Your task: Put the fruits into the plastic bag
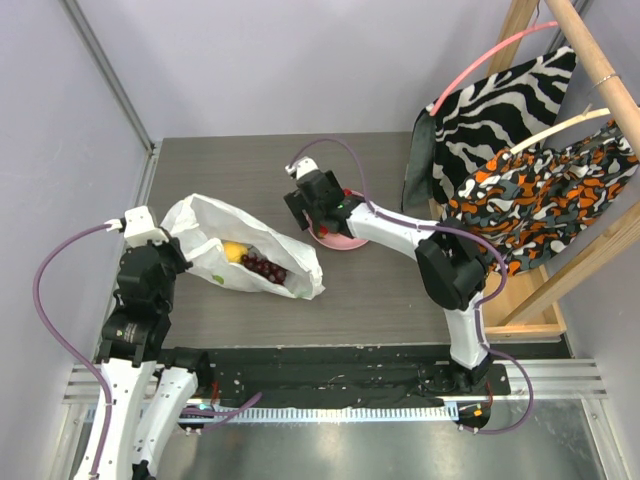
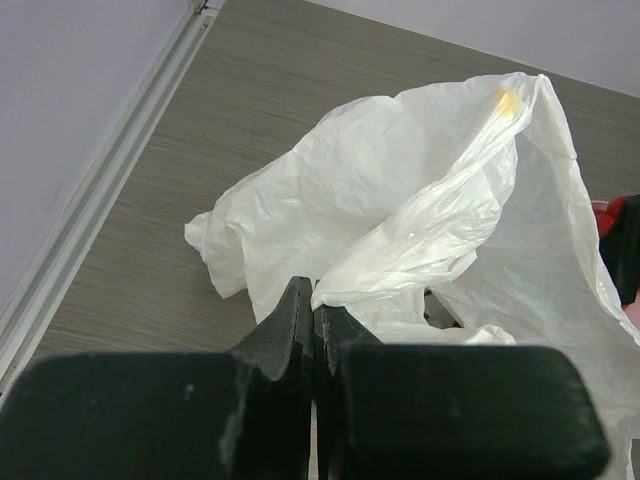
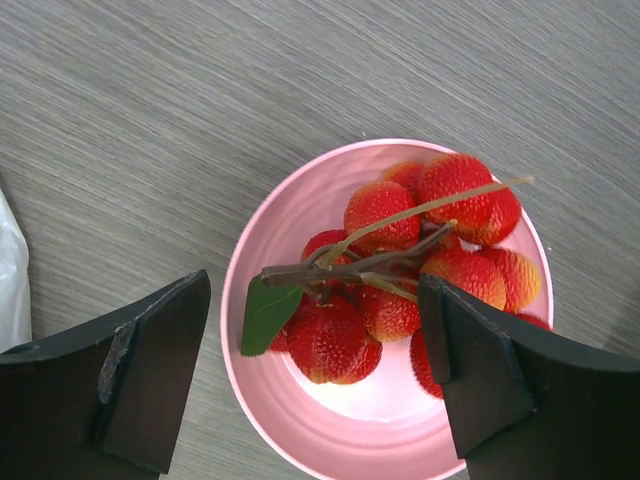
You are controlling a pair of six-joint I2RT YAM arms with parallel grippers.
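Observation:
The plastic bag point(image 1: 205, 222) lies on the table's left half with its mouth held open. Inside it show a yellow lemon point(image 1: 234, 251), a dark purple grape bunch point(image 1: 264, 268) and a pale green piece point(image 1: 218, 277). My left gripper point(image 1: 172, 240) is shut on the bag's edge, and the white plastic bag point(image 2: 400, 200) rises from the left gripper's point(image 2: 315, 300) closed fingertips. A cluster of red fruits point(image 3: 400, 250) on a brown stem with a green leaf sits in the pink plate point(image 3: 262, 400). My right gripper point(image 3: 315, 300) hovers over it, open, its fingers either side of the cluster.
A zebra-striped cloth point(image 1: 490, 100) and an orange patterned cloth point(image 1: 545, 195) hang from a wooden rack point(image 1: 590, 60) at the right. The pink plate point(image 1: 345, 241) stands mid-table under the right wrist point(image 1: 315, 200). A metal rail point(image 1: 150, 165) runs along the left wall.

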